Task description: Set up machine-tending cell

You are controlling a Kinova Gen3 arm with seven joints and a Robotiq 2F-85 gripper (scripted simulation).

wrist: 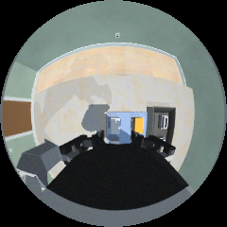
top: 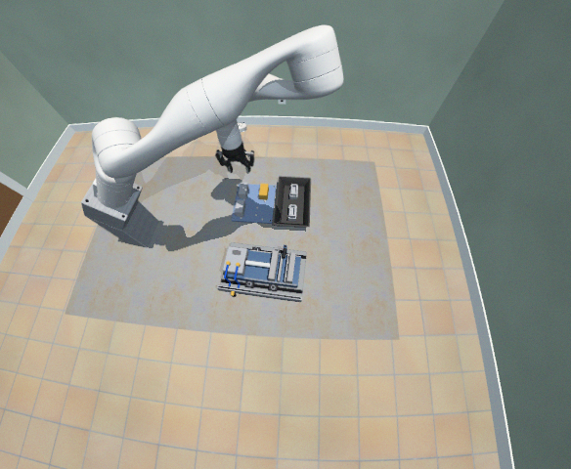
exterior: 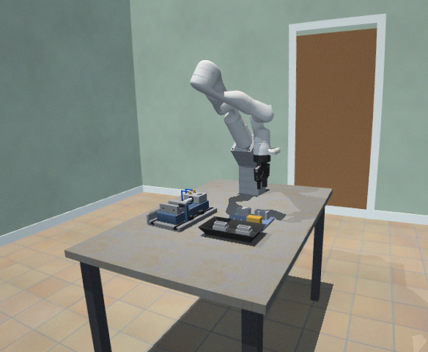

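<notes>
My gripper [top: 235, 161] is open and empty. It hangs in the air above the table, just beyond the far left corner of the blue infeed plate [top: 254, 202]. On the plate lie a brass blank [top: 263, 191] and a grey aluminium blank [top: 242, 193]; the exterior view shows a second grey blank [exterior: 242, 210] there. The black outfeed tray [top: 291, 201] beside the plate holds two finished parts [top: 293, 190] [top: 291, 210]. The vise [top: 263, 267] stands nearer the front, its opening [top: 284, 266] showing the two low bars. The wrist view shows the plate [wrist: 122, 128], the brass blank [wrist: 138, 124] and the tray [wrist: 161, 122] below my fingers.
The arm's base [top: 109, 206] stands at the table's left side. Blue hoses [top: 231, 275] come off the vise's left end block. The black work stop rod [top: 285, 250] sits at the opening's end nearer the plate. A small yellow piece [top: 233, 293] lies at the vise's front rail.
</notes>
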